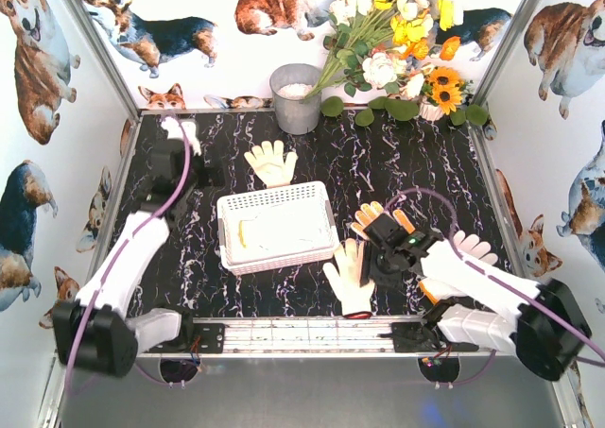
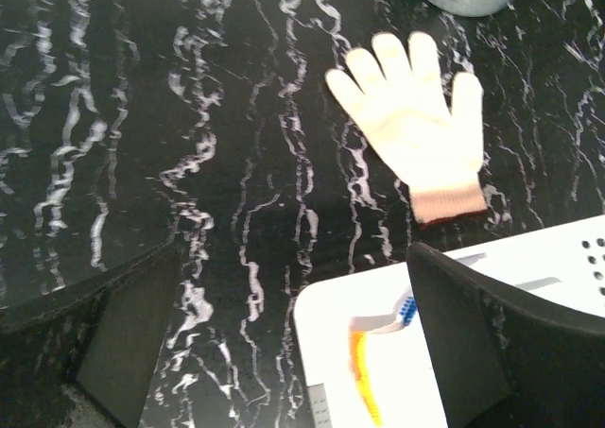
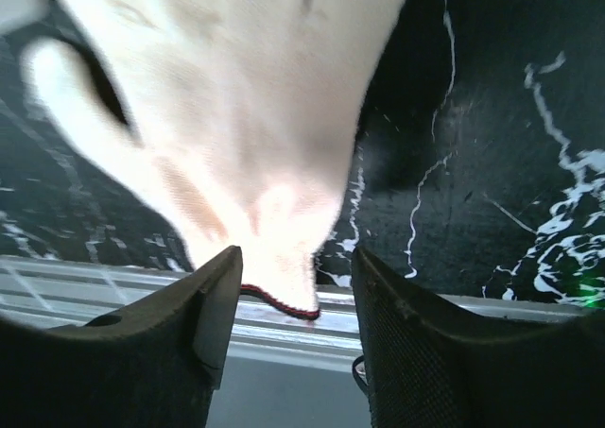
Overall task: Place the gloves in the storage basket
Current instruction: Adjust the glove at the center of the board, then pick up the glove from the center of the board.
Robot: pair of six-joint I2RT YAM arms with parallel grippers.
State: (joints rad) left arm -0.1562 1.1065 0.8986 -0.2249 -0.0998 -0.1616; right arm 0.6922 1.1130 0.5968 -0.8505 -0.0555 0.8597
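Top external: storage basket (image 1: 277,228) sat mid-bench | cream glove (image 1: 348,275) lay at near edge, right of it | right pincer (image 3: 295,258) stood half-parted astride its cuff | left pincer (image 2: 295,258) gaped wide, empty.

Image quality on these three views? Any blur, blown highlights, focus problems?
Top external: mostly sharp and evenly lit, but the left arm and gripper are motion-blurred and the storage basket is nearly blown out white. Left wrist: slightly soft; far cream glove has clear edges and is well exposed. Right wrist: worst one, near cream glove sits too close, blurred and washed out; table behind it is sharper.
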